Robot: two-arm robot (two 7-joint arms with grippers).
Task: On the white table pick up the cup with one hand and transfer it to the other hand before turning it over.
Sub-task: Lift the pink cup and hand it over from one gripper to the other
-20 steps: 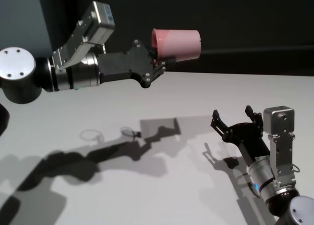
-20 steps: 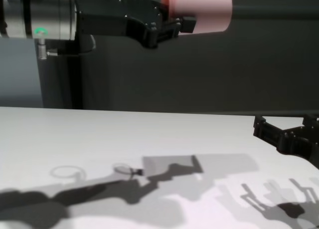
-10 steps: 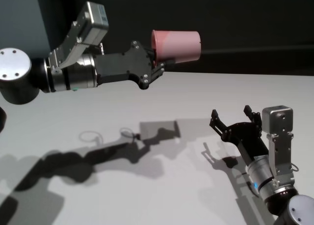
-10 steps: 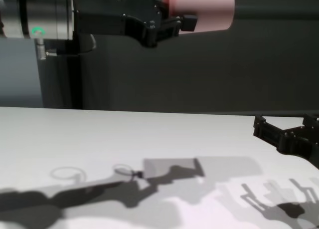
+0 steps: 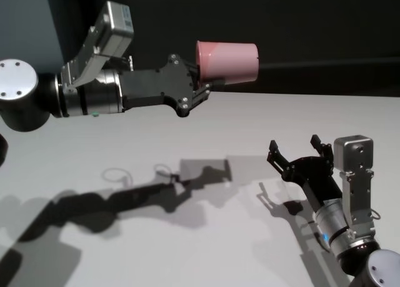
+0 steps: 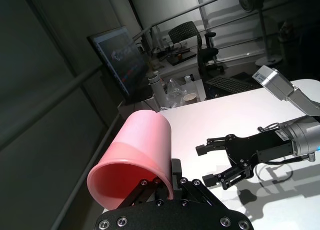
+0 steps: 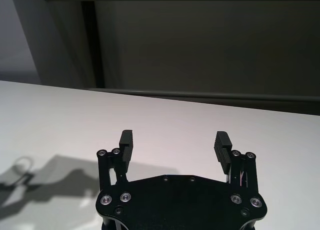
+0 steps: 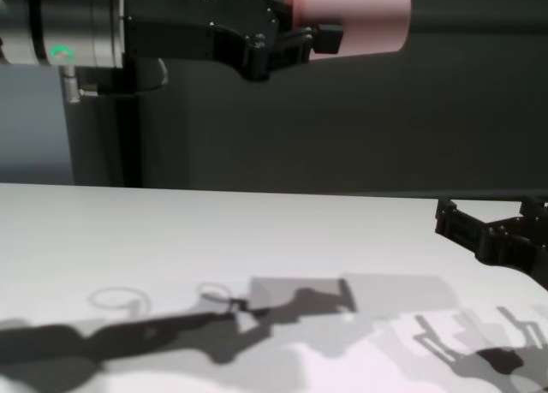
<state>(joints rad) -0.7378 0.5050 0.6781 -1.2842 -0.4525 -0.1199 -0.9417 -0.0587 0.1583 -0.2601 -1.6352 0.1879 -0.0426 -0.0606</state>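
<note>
The pink cup (image 5: 228, 60) hangs on its side high above the white table (image 5: 281, 112), its mouth facing my left arm. My left gripper (image 5: 203, 84) is shut on the cup's rim, one finger inside and one outside, as the left wrist view shows on the cup (image 6: 137, 155). The chest view has the cup (image 8: 351, 16) at its top edge, with the left gripper (image 8: 321, 38) just beside it. My right gripper (image 5: 295, 144) stands open and empty low over the table's right side, fingers level toward the table's far edge, well below and to the right of the cup. Its wide gap shows in the right wrist view (image 7: 174, 138).
Shadows of both arms and the cup fall across the table's middle (image 8: 291, 299). A dark wall (image 5: 312, 24) runs behind the table's far edge. Beyond the table, the left wrist view shows a monitor (image 6: 120, 59) and an office chair (image 6: 187, 34).
The left arm has carried the cup slightly to the right, and its shadow has moved with it. The right arm has stayed where it was.
</note>
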